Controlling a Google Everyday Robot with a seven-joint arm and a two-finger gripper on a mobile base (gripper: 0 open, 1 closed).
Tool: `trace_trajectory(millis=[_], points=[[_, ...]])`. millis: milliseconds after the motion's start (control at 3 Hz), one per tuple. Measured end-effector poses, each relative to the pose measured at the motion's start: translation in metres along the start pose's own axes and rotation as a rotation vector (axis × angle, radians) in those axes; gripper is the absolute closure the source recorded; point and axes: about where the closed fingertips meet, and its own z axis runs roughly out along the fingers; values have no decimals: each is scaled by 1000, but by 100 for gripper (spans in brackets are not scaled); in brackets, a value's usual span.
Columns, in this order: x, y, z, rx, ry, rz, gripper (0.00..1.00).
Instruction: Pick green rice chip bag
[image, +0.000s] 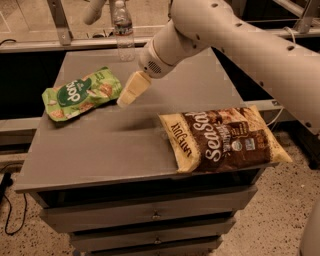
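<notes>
My gripper (126, 98) hangs over the grey table (100, 150), just beside the green rice chip bag (82, 94), at its three o'clock. The brown chip bag (222, 137) lies at my gripper's four o'clock, and a water bottle (122, 27) stands at its twelve.

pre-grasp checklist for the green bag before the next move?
1. Target visible: green rice chip bag lies flat on the left rear of the table, with nothing on top of it. ok.
2. Gripper alignment: gripper is at the bag's right edge, not centred over it. not ok.
3. Gripper touching the bag: cannot tell.
4. Bag grasped: it rests on the table, not lifted. not ok.
5. Wrong-item risk: brown chip bag lies at the front right, apart from the gripper. ok.
6. Water bottle stands upright at the back edge, behind the gripper and off the line to the bag. ok.
</notes>
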Motion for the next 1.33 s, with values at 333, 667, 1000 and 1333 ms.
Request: trace_trajectory(millis=[333, 667, 1000, 1333], points=[[-7, -4, 27, -23, -69, 112, 0], [-23, 3, 51, -66, -150, 203, 0], [-40, 9, 72, -104, -206, 258, 17], [-53, 15, 86, -127, -241, 286, 39]])
